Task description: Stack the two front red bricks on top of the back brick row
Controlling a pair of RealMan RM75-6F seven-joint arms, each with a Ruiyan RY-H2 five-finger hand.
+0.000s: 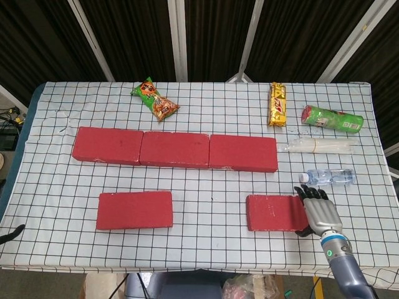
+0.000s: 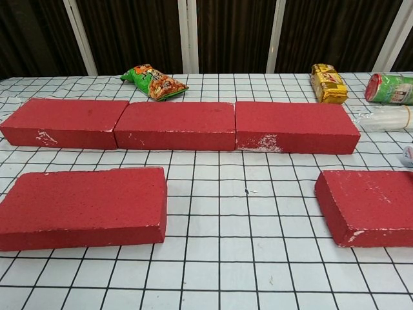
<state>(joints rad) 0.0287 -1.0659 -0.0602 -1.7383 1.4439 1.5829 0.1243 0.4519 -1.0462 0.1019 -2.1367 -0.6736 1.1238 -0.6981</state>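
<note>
Three red bricks form the back row [image 1: 174,149] [image 2: 175,124], laid end to end across the checked tablecloth. The front left brick [image 1: 134,209] [image 2: 84,206] lies flat with nothing near it. The front right brick [image 1: 274,212] [image 2: 368,203] also lies flat on the cloth. My right hand [image 1: 318,210] reaches over its right end, dark fingers spread past its far edge and the thumb by its near edge; the brick is not lifted. The chest view does not show this hand. Only a dark tip of my left hand [image 1: 11,233] shows at the table's left front edge.
A water bottle [image 1: 329,177] lies just behind my right hand, with a clear plastic sleeve [image 1: 318,146] and a green can [image 1: 332,118] further back. A yellow packet [image 1: 277,104] and a green snack bag [image 1: 156,99] lie behind the brick row.
</note>
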